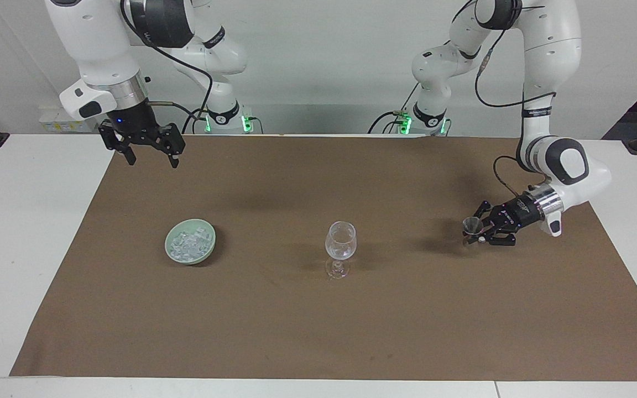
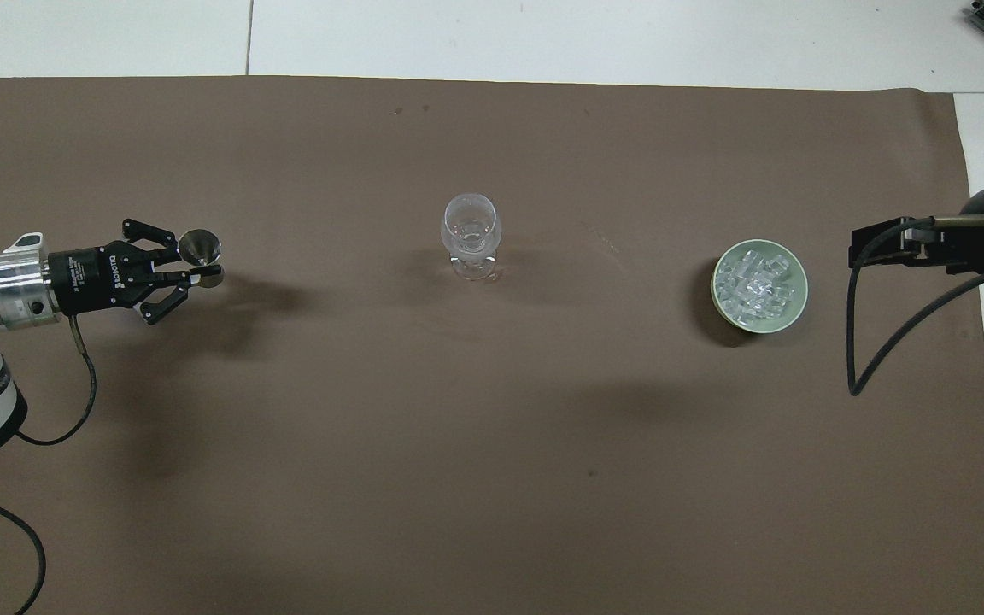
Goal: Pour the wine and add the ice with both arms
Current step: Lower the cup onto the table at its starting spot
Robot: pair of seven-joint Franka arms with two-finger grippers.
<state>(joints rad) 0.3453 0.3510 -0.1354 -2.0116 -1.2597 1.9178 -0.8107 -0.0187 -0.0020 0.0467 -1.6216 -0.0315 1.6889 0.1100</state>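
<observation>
Facing: left gripper (image 1: 478, 232) clamped on metal jigger (image 1: 471, 226), toward left arm's end from wine glass (image 1: 340, 247) | right gripper (image 1: 150, 149) waits, claws spread wide | Overhead: ice (image 2: 757, 284) in green dish (image 2: 791, 312), beside wine glass toward right arm's end; brown mat (image 2: 492, 478).

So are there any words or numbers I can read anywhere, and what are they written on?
No text here can be read for sure.
White lettering on the left gripper body: too small to read.
White lettering on the black band round the left arm: too blurred to read.
Nothing is written on the wine glass or green dish.
</observation>
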